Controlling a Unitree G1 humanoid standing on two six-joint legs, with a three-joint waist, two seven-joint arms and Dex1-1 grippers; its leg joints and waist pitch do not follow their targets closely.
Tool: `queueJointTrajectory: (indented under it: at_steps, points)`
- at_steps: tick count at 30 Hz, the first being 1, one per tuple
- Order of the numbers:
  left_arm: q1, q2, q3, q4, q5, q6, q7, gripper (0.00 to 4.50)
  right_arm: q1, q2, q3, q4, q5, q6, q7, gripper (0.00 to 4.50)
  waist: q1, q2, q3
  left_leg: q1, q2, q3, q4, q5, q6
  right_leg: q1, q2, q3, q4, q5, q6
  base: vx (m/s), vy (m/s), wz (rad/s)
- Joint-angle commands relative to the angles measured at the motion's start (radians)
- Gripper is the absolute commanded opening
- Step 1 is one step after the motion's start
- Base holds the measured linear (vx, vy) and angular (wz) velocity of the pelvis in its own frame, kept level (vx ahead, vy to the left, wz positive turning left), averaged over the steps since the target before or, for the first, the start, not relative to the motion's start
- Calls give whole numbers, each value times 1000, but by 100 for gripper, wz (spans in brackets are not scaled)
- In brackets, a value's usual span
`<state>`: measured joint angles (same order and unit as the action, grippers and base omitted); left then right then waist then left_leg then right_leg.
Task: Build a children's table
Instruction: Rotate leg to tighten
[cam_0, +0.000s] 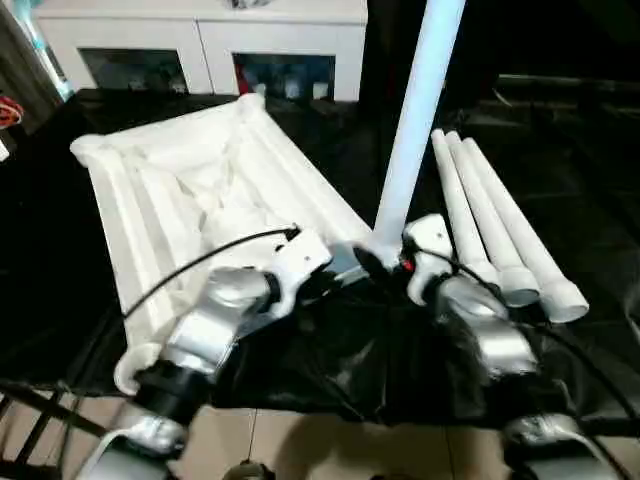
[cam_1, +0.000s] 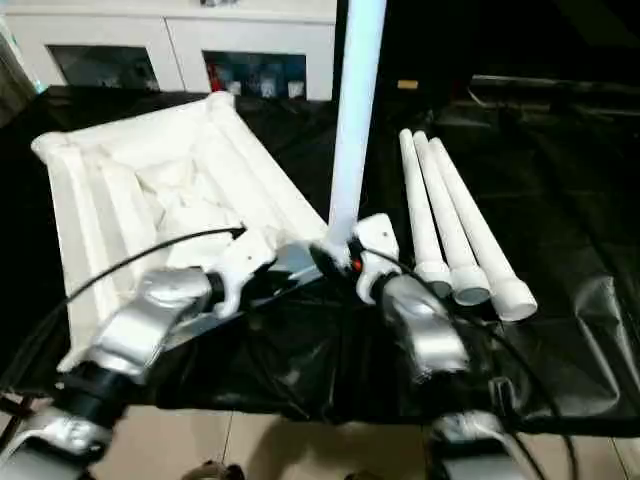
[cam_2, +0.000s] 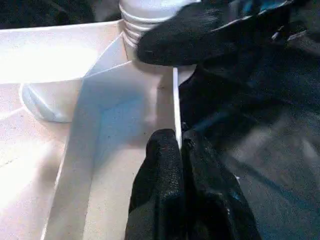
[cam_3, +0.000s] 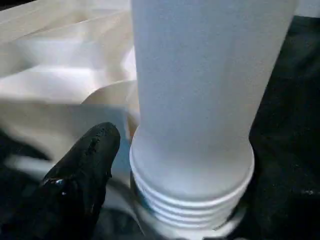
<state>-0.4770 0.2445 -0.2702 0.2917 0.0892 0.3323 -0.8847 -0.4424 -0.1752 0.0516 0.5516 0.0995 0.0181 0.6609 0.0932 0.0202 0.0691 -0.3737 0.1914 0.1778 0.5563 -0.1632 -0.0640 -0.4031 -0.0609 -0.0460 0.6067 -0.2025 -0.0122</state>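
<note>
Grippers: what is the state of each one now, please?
Left gripper: shut on the tabletop edge.
Right gripper: around the upright leg; grip cannot be told.

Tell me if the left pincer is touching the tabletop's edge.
Touching. The left wrist view shows the left pincer shut on the thin side wall of the tabletop, one finger on each face.

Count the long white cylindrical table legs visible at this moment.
4. One long white cylindrical leg stands upright at the near corner of the white ribbed plastic tabletop; three more lie side by side on the black sheet right of it.
</note>
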Motion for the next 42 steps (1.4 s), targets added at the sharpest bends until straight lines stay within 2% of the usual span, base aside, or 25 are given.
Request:
queueJointTrajectory:
  at_steps: [1, 2, 6, 7, 8, 12, 16, 25, 27, 31, 33, 34, 36, 37, 38, 39, 40, 41, 42]
  points:
    - [7, 3, -57, -29, -42, -52, -93, 0, 33, -5, 89, -33, 24, 29, 143, 383, 5, -7, -55, 2, 33, -11, -49, -154, 89, 52, -73, 42, -69, -45, -211, 0, 0, 0]
    - [7, 3, -57, -29, -42, -52, -93, 0, 33, -5, 89, -33, 24, 29, 143, 383, 5, -7, -55, 3, 33, -11, -49, -154, 91, 52, -72, 41, -69, -45, -214, 0, 0, 0]
    - [11, 89, -59, -19, -72, -100, -236, 0, 80, -124, 119, -153, 87, 92, 378, 383, 11, -6, -50, 7, 39, -10, -52, -190, 91, 50, -73, 41, -74, -114, -216, 0, 0, 0]
    - [11, 90, -59, -19, -73, -100, -238, 0, 80, -126, 120, -155, 88, 93, 381, 383, 15, -6, -49, 9, 39, -10, -53, -193, 90, 50, -71, 40, -76, -123, -213, 0, 0, 0]
    - [11, 99, -60, -18, -78, -98, -254, 0, 85, -139, 125, -166, 91, 97, 405, 383, 17, -10, -49, 8, 41, -9, -53, -197, 87, 48, -72, 41, -75, -130, -213, 0, 0, 0]
    - [3, 156, -67, -2, -104, -131, -363, 0, 101, -198, 156, -208, 87, 99, 498, 383, 29, -9, -50, 10, 42, -9, -53, -193, 75, 47, -76, 42, -73, -139, -215, 0, 0, 0]
    - [-12, 177, -70, 23, -111, -155, -407, 0, 108, -223, 177, -235, 88, 113, 538, 383, 32, -11, -48, 9, 40, -10, -53, -190, 75, 47, -76, 42, -74, -144, -211, 0, 0, 0]
    - [-35, 194, -78, 63, -108, -184, -436, 0, 114, -239, 209, -269, 82, 124, 574, 302, 37, -13, -49, 11, 41, -9, -52, -180, 71, 46, -77, 42, -71, -136, -217, 0, 0, 0]
    - [-38, 192, -74, 74, -106, -191, -440, 0, 118, -237, 214, -275, 82, 127, 573, 282, 41, -14, -50, 10, 41, -9, -50, -172, 72, 47, -77, 43, -69, -124, -218, 0, 0, 0]
    - [-37, 185, -70, 81, -105, -196, -429, 0, 131, -232, 218, -286, 84, 134, 568, 273, 46, -13, -50, 11, 42, -9, -52, -179, 68, 46, -77, 43, -70, -136, -213, 0, 0, 0]
    - [-35, 168, -59, 87, -102, -189, -377, 0, 136, -202, 201, -272, 82, 127, 513, 273, 46, -14, -49, 12, 43, -9, -52, -187, 63, 46, -79, 44, -72, -146, -214, 0, 0, 0]
    - [-37, 148, -47, 95, -94, -174, -320, 0, 131, -170, 181, -245, 74, 125, 446, 272, 44, -11, -47, 11, 42, -11, -55, -198, 53, 44, -80, 44, -73, -168, -211, 0, 0, 0]
    - [-40, 121, -32, 101, -85, -155, -254, 0, 119, -130, 160, -200, 47, 99, 348, 272, 39, -13, -44, 14, 41, -12, -60, -242, 31, 42, -83, 44, -82, -253, -196, 0, 0, 0]
    - [-42, 106, -26, 101, -80, -143, -224, 0, 113, -108, 148, -180, 43, 100, 305, 272, 35, -14, -39, 14, 39, -15, -64, -267, 18, 41, -85, 44, -88, -321, -181, 0, 0, 0]
    - [-42, 89, -22, 98, -73, -132, -188, 0, 105, -83, 135, -158, 39, 109, 253, 272, 33, -13, -38, 14, 39, -16, -66, -274, 10, 42, -85, 44, -89, -345, -174, 0, 0, 0]
    - [-42, 79, -19, 96, -68, -125, -166, 0, 101, -67, 126, -147, 38, 119, 221, 272, 29, -13, -39, 18, 39, -18, -67, -293, 4, 40, -85, 46, -94, -378, -162, 0, 0, 0]
    - [-40, 64, -20, 90, -61, -112, -140, 0, 93, -42, 117, -124, 29, 118, 169, 272, 25, -14, -38, 18, 39, -18, -68, -298, 4, 39, -85, 47, -95, -385, -157, 0, 0, 0]
    - [-38, 46, -22, 80, -50, -92, -108, 0, 82, -8, 104, -94, 24, 119, 105, 272, 19, -9, -38, 19, 39, -19, -68, -312, 0, 36, -84, 48, -97, -386, -156, 0, 0, 0]
    - [-37, 31, -21, 73, -45, -76, -82, 0, 73, 13, 97, -73, 17, 121, 61, 272, 17, -10, -39, 17, 39, -20, -69, -308, -1, 38, -84, 48, -95, -382, -155, 0, 0, 0]
